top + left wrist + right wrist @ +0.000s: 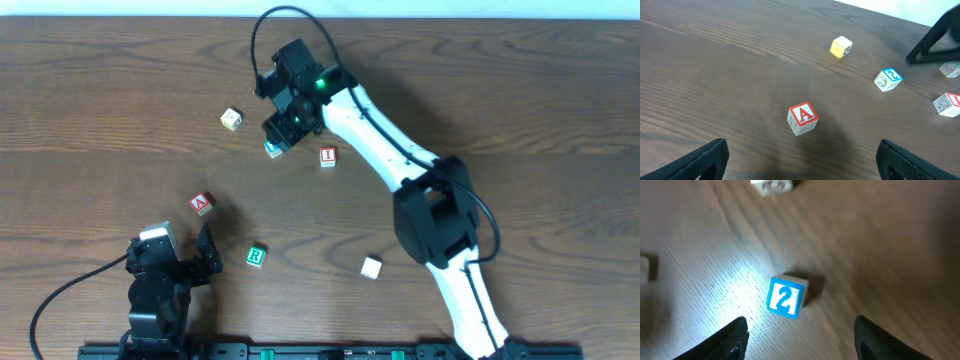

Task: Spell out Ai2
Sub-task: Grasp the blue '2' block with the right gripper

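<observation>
The blue "2" block (pixel 786 298) lies on the table just ahead of my open right gripper (pixel 799 337), between its fingers' lines but untouched. Overhead, that gripper (pixel 283 132) hovers over the same block (pixel 272 150). The red "I" block (pixel 327 156) lies just right of it. The red "A" block (pixel 802 118) sits alone ahead of my open, empty left gripper (pixel 802 160), which rests at the front left (pixel 205 250). The "2" block (pixel 888 79) and "I" block (pixel 947 104) also show in the left wrist view.
A yellow block (pixel 231 119) lies at the back left. A green "R" block (pixel 256 256) and a plain cream block (pixel 371 267) lie near the front. The right arm (pixel 400 150) stretches diagonally across the table's middle.
</observation>
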You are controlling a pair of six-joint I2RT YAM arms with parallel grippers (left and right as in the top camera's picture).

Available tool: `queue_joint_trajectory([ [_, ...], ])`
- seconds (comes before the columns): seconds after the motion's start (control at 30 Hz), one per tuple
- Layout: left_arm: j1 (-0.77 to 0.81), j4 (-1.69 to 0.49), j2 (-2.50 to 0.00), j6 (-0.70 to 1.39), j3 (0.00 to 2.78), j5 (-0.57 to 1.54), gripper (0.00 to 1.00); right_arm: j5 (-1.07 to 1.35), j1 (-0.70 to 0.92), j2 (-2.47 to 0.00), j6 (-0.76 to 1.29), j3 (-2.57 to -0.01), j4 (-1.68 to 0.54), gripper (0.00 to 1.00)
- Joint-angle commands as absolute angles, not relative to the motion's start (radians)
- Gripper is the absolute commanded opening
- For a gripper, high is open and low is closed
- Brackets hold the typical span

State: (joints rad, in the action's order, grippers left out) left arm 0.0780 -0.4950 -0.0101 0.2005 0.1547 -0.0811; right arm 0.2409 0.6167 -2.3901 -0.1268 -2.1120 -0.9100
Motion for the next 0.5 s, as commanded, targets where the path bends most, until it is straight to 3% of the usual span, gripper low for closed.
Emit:
queue_joint_trajectory([
  [0.0,0.071,-0.496,-0.004,0.179,0.138,-0.081,0.95,0.281,0.649,-2.424,-0.173,-2.112,-0.913,0.68],
  [0.47,0.071,-0.496,-0.004,0.179,0.138,-0.081,0.95,0.141,0.696,-2.454,-0.15,-2.112,-0.875,0.66],
])
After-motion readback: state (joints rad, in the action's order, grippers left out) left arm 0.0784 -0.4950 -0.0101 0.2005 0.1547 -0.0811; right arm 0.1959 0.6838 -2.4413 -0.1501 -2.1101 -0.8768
